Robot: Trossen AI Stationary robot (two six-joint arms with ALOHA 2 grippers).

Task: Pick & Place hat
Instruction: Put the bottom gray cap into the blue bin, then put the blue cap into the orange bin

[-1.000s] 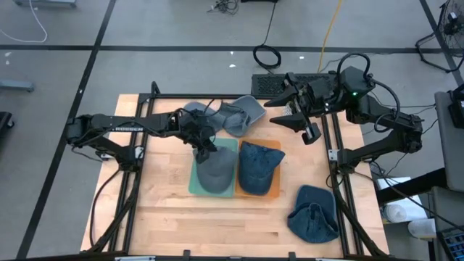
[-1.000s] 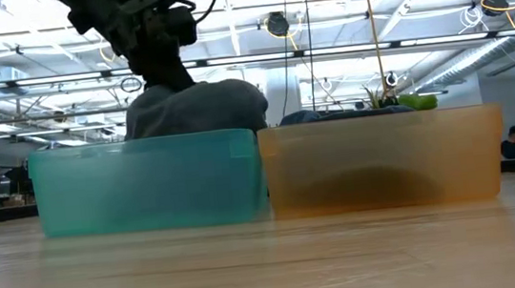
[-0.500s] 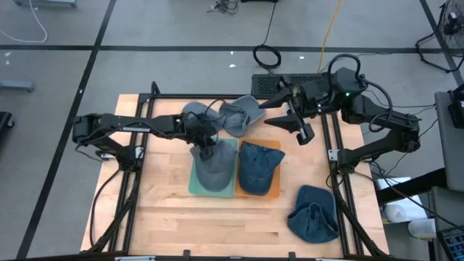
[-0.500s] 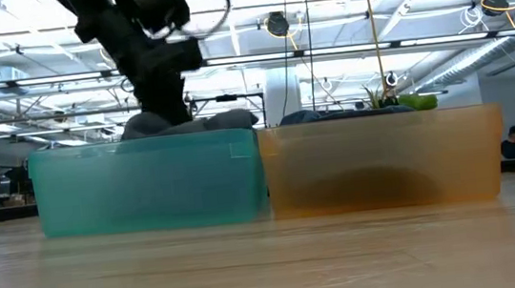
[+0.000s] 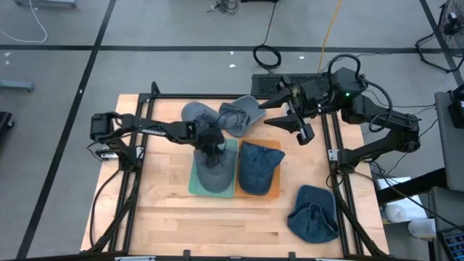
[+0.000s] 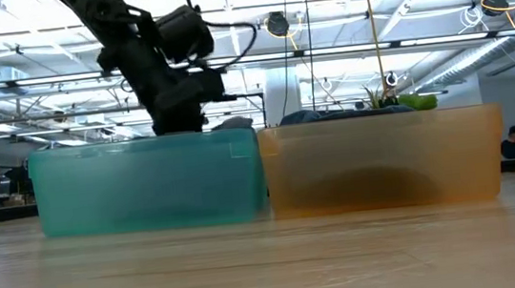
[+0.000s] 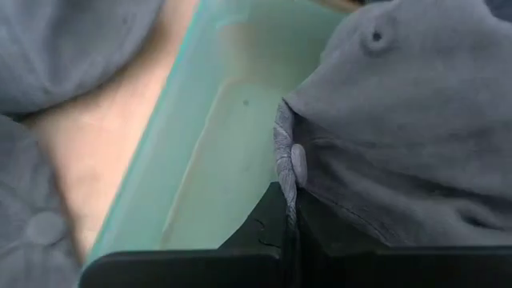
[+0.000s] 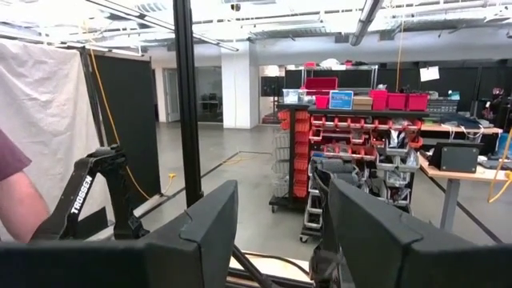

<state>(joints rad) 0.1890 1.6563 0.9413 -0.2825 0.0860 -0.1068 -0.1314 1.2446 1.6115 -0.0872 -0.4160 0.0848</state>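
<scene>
The left gripper [image 5: 210, 144] is clamped on the edge of the grey hat [image 5: 214, 171], which lies in the teal bin [image 6: 147, 184]. If the arm lifts before the jaws let go, I judge the fabric could snag and drag the hat back out. The orange bin [image 6: 384, 161] to its right holds a blue hat [image 5: 258, 167]. The right gripper [image 5: 296, 123] hangs empty at the far right, jaws apart.
</scene>
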